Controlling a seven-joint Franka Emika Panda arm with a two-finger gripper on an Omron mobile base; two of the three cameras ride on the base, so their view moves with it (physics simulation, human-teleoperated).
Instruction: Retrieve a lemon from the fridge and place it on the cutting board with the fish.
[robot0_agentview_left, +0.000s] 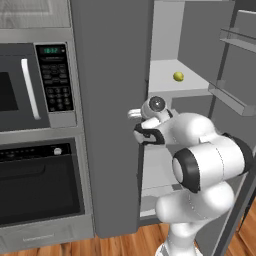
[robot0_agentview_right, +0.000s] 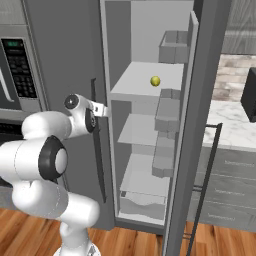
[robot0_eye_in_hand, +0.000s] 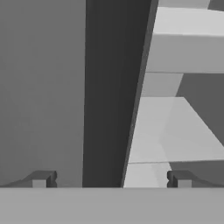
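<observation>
The gripper (robot0_eye_in_hand: 111, 179) stands with its jaws spread wide and nothing between them, its two dark fingertips (robot0_eye_in_hand: 43, 178) set well apart at the bottom of the hand view. Between them runs the dark edge of the closed left door of the fridge (robot0_agentview_left: 110, 100), with pale shelves (robot0_eye_in_hand: 175, 131) showing to its right (the hand sits just at the mouth of the open compartment, beside that door edge). In the right base view the white hand reaches toward the dark vertical handle (robot0_agentview_right: 98, 150) of the closed door.

The right door (robot0_agentview_right: 200, 125) hangs open, its bins facing the interior. The lemon (robot0_agentview_right: 155, 81) rests alone on the upper pale shelf (robot0_agentview_right: 135, 85), near its middle, above the level of the hand and apart from it. Left of the fridge are the microwave (robot0_agentview_left: 30, 85) with its keypad and the oven (robot0_agentview_left: 40, 185) beneath it. A wooden floor (robot0_agentview_right: 30, 225) lies below.
</observation>
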